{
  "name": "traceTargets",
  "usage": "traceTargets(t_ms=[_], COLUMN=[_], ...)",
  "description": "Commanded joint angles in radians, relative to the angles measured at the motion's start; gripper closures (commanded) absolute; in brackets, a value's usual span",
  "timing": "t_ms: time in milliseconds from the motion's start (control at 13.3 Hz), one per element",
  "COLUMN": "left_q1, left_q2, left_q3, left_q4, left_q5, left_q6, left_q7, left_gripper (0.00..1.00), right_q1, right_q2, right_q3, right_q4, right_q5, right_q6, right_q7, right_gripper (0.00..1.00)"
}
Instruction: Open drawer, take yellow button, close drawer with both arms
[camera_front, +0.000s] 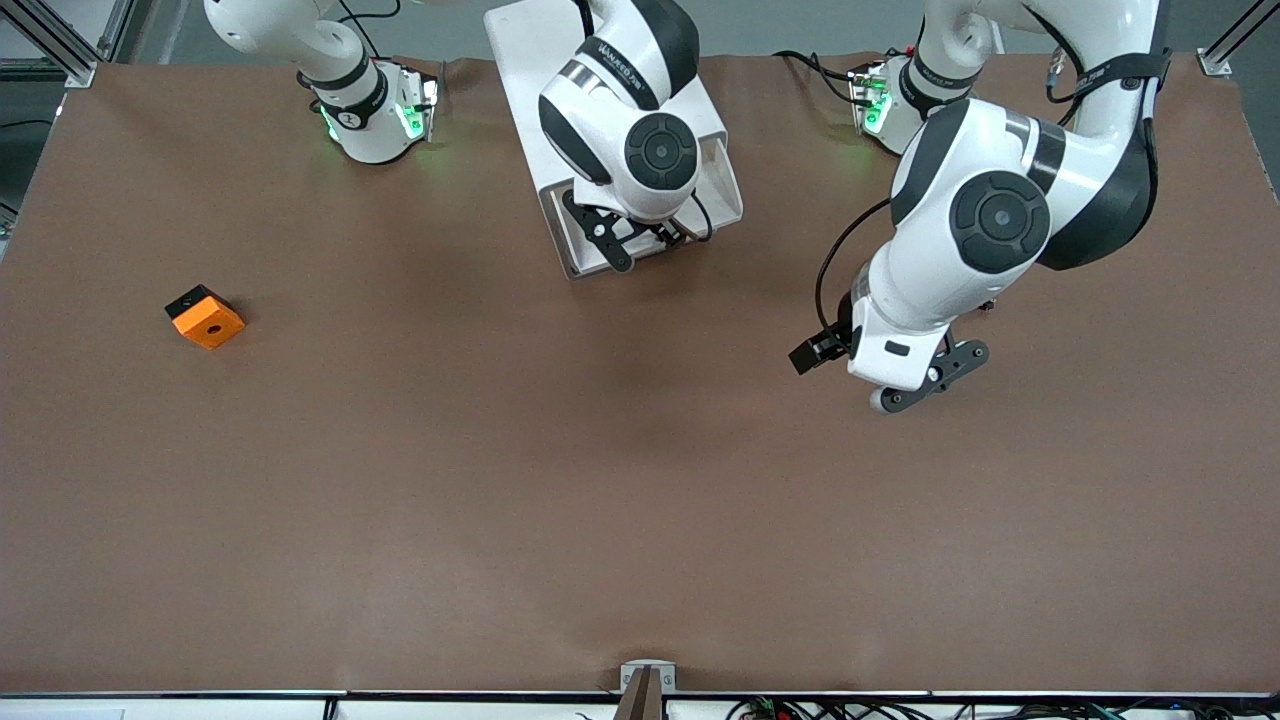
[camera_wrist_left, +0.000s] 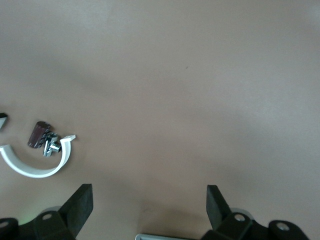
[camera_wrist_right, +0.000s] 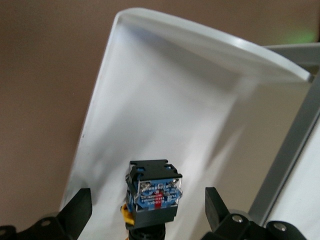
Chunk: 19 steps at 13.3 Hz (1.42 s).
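Note:
The white drawer (camera_front: 562, 232) stands pulled open from its white cabinet (camera_front: 520, 70) at the robots' edge of the table. My right gripper (camera_front: 640, 235) is down in the drawer, open. In the right wrist view the button (camera_wrist_right: 154, 194), a dark body with a blue clear block and a bit of yellow, lies on the drawer's floor (camera_wrist_right: 165, 100) between the spread fingers (camera_wrist_right: 80, 210), untouched. My left gripper (camera_front: 930, 385) hangs open and empty over bare table toward the left arm's end; its fingers (camera_wrist_left: 82, 202) show wide apart.
An orange square block with a hole (camera_front: 205, 317) lies toward the right arm's end of the table. A white arc with small clips (camera_wrist_left: 42, 157) lies on the brown mat beside my left gripper. The brown mat (camera_front: 600, 480) spreads wide nearer the camera.

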Motion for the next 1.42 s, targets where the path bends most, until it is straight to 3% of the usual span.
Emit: traceTargets(t_ms=[0, 150, 524, 974, 1348], left_q1=[0.009, 0.007, 0.004, 0.006, 0.007], left_q2=[-0.088, -0.088, -0.085, -0.085, -0.087], left_q3=[-0.04, -0.041, -0.05, -0.066, -0.072], left_q4=[-0.137, -0.135, -0.126, -0.118, -0.118], left_q5=[0.021, 0.025, 0.025, 0.025, 0.025], left_q6=[0.062, 0.058, 0.055, 0.046, 0.044], left_q7=[0.014, 0.014, 0.014, -0.001, -0.017], left_gripper=[0.0, 0.0, 0.0, 0.0, 0.0], right_q1=[0.009, 0.011, 0.021, -0.014, -0.113], right_q2=[0.005, 0.006, 0.005, -0.008, -0.011], right_q3=[-0.006, -0.006, -0.007, -0.009, -0.006], right_q4=[0.008, 0.008, 0.008, 0.053, 0.129], right_q5=[0.024, 0.024, 0.023, 0.023, 0.024], right_q6=[-0.009, -0.015, -0.02, -0.094, -0.144], right_q7=[-0.057, -0.074, -0.121, -0.128, -0.143], right_gripper=[0.33, 0.54, 0.94, 0.95, 0.92])
